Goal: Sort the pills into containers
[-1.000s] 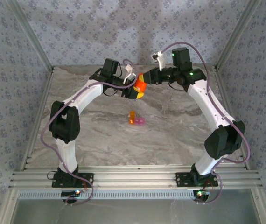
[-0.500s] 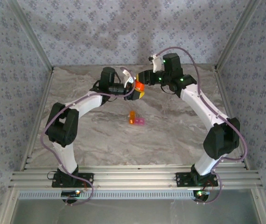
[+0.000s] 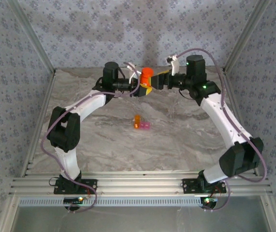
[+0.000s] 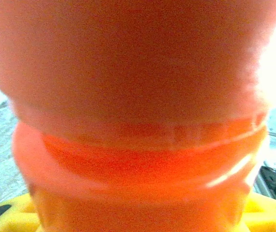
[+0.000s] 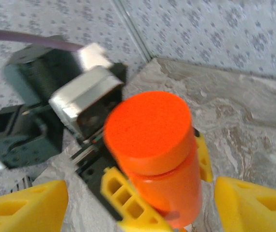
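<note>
The left pincer [image 3: 144, 89] is clenching the lower body of the orange-red bottle [image 3: 146, 75]. It is holding the bottle upright and seemingly clear of the table [image 3: 104, 140], with the cap [image 5: 147, 125] standing above its yellow fingers [image 5: 121, 195]. That low grip is probably leaving the top free on purpose. The right pincer [image 3: 159, 80] is facing the bottle from the opposite side, released, its 2 yellow fingers [image 5: 24, 208] spreading wide to either side of the bottle without touching it. This is looking like the set-up for gripping the cap and twisting it off while the left pincer is bracing the body. The containers [image 3: 142, 123], an orange compartment [image 3: 137, 119] joined to a pink compartment [image 3: 145, 126], are lying on the table well apart from both pincers, on the side toward the arm bases. Nothing is touching them, and they are likely waiting for the bottle to be opened. In the left wrist view the bottle is sitting so close that it is blurring into plain orange. Whether pills are inside it cannot be told. The right pincer's fingertips are running off the bottom edge of its own view, so their gap to the bottle is hard to judge. The compartments are too small to show whether they are open or holding anything.
</note>
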Motion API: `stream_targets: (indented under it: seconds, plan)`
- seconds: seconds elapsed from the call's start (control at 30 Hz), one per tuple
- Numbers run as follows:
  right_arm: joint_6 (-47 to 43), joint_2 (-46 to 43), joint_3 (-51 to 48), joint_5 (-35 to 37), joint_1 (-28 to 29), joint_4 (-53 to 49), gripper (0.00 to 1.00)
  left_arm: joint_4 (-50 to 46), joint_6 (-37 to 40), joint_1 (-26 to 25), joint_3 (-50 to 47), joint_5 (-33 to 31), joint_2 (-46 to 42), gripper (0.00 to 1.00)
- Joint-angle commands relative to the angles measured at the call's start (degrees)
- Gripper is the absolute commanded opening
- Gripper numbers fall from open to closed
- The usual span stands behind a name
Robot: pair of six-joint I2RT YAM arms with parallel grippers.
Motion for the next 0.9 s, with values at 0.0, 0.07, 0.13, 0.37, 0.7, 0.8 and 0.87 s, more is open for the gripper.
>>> stream_targets:
  seconds: [0.0, 0.07, 0.13, 0.37, 0.7, 0.8, 0.87]
  plan:
    - [-7.9, -1.8, -0.6, -4.3, -1.5, -3.4, 0.8, -7.7, 5.1, 0.3, 4.2, 7.4, 1.0, 0.0]
    - [-9.3, -1.5, 0.0, -4.4, -2.4, -3.9, 0.8, -15.3, 9.6, 0.1, 6.9, 9.6, 1.5, 0.0]
    - [-9.5, -0.4, 1.5, -4.3, -2.8, -4.6, 0.81, -23.0, 14.5, -0.1, 9.9, 10.8, 2.3, 0.0]
    - [-9.2, 3.0, 5.6, -5.0, -1.7, -5.7, 0.81, -36.0, 22.5, -1.0, 15.6, 12.4, 4.5, 0.0]
    - [-8.3, 5.8, 8.1, -4.1, 0.7, -6.7, 0.78, -36.8, 23.1, -1.1, 16.0, 12.4, 5.0, 0.0]
    - [-8.3, 6.7, 8.6, -3.8, 1.1, -7.5, 0.75, -37.1, 23.4, -1.1, 16.0, 12.4, 4.9, 0.0]
    - [-8.5, 7.2, 9.0, -3.7, 1.3, -8.3, 0.75, -37.2, 23.6, -1.2, 16.1, 12.4, 4.9, 0.0]
